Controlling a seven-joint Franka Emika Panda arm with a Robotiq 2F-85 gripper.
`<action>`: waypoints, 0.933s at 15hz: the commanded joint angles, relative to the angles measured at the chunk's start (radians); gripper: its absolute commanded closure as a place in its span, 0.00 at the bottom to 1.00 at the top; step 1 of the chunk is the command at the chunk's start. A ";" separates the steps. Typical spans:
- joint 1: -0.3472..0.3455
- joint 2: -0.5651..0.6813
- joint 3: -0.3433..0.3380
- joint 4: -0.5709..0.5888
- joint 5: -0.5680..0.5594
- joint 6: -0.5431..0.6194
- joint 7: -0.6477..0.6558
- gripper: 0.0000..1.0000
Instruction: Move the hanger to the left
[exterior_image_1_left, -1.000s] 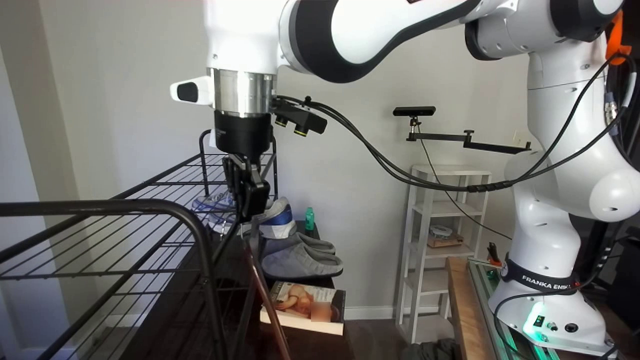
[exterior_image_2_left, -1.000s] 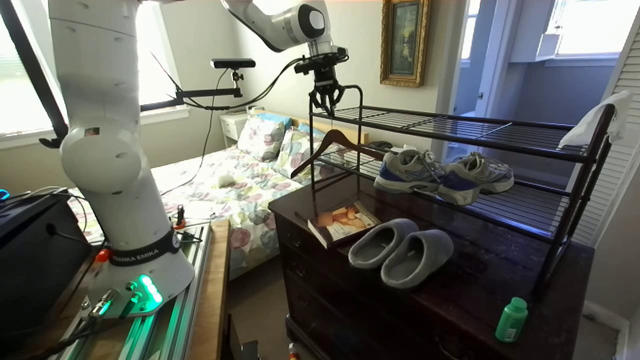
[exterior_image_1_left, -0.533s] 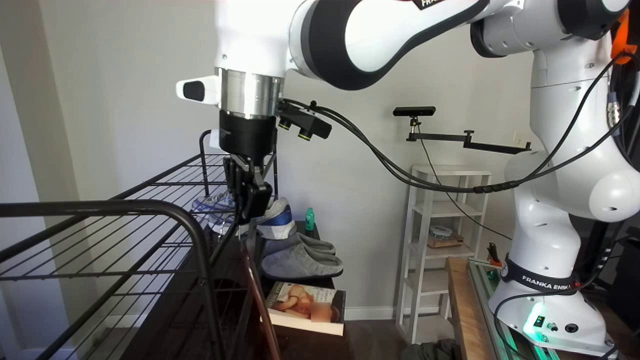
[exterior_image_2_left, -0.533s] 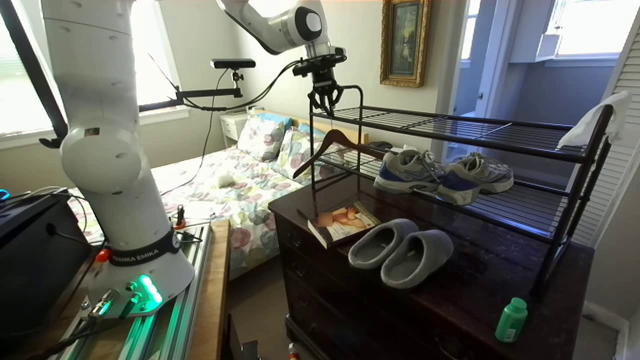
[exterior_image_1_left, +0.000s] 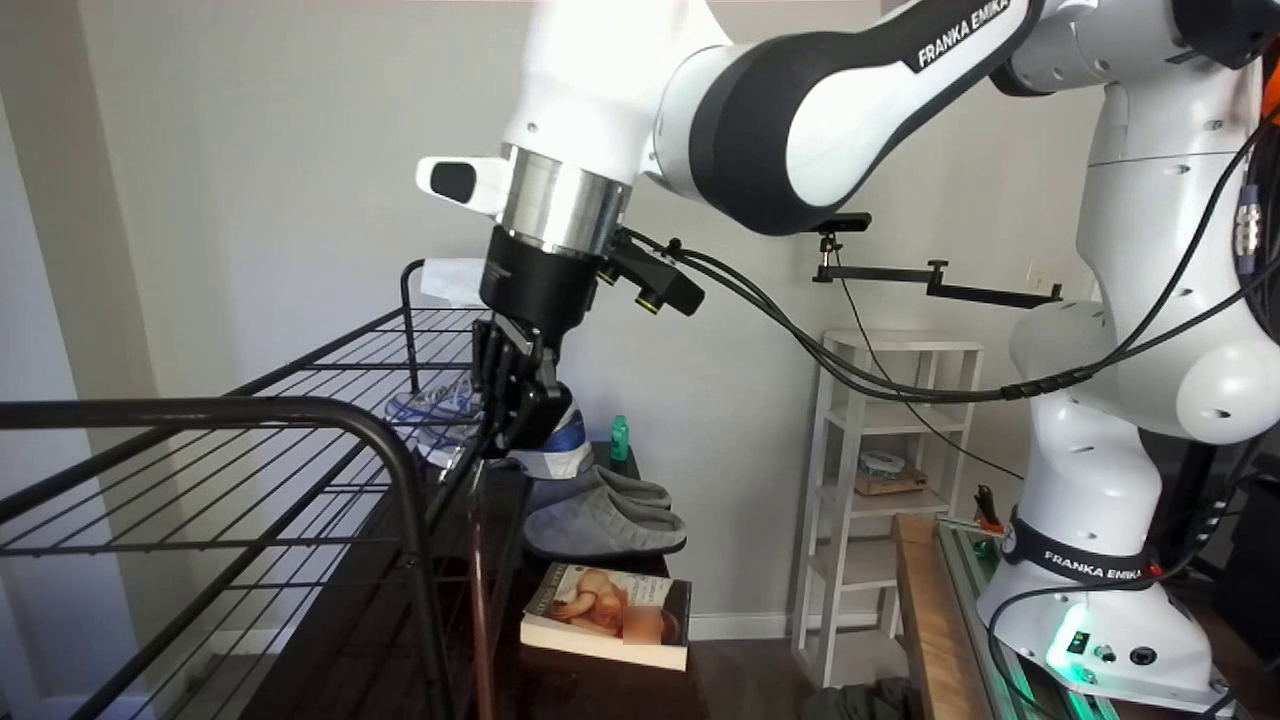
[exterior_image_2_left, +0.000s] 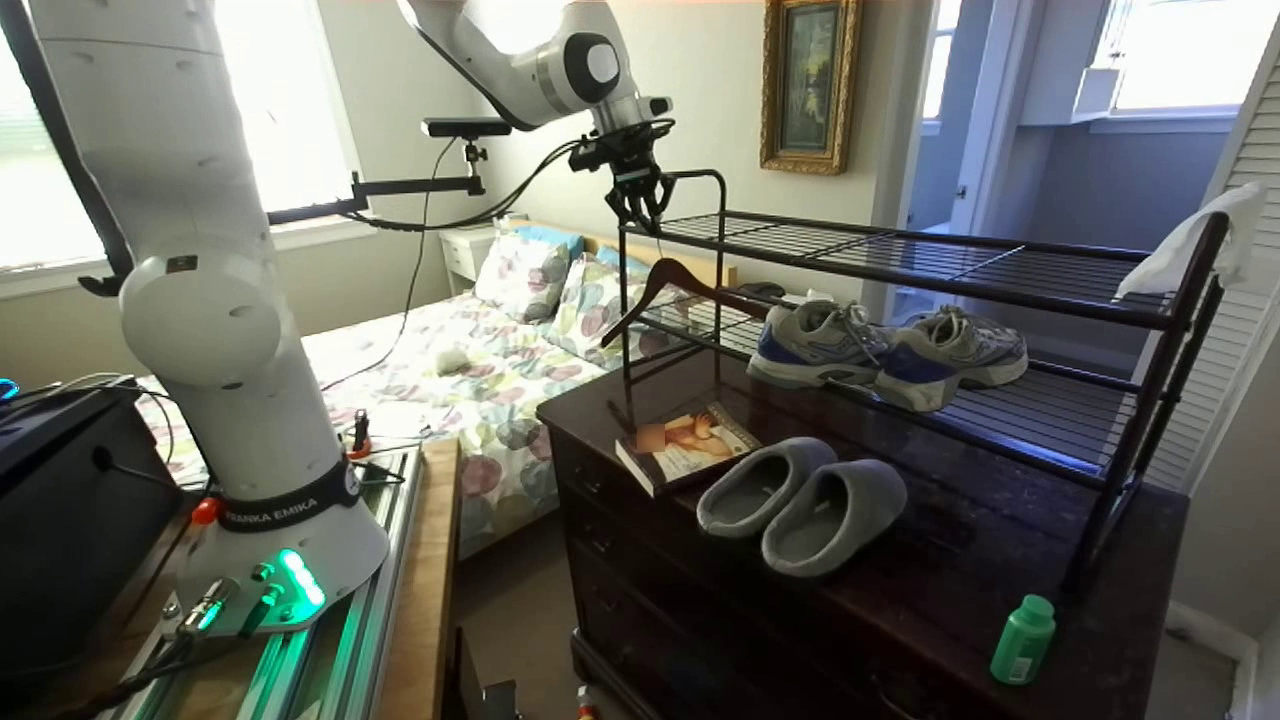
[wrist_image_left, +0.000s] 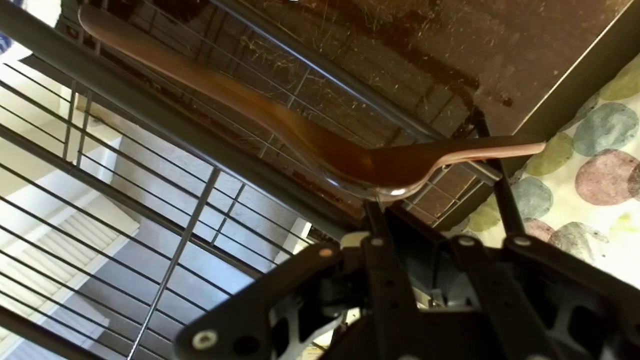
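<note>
Jaws pinch the brown hanger at its top, below a white arm lettered "FRANKA EMIKA".

Daylight blows out the windows, the dresser lies dark, and highlights glint on the hanger.

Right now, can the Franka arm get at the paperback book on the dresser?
Probably not yet: its pincer seems to be holding the wooden hanger. Emptied, likely yes: the paperback book lies uncovered on the dresser.
</note>
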 joint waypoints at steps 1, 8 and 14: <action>0.001 -0.075 0.007 -0.133 0.005 0.117 0.062 0.98; 0.005 -0.149 0.024 -0.245 -0.061 0.188 0.187 0.98; 0.006 -0.216 0.056 -0.283 -0.131 0.151 0.309 0.98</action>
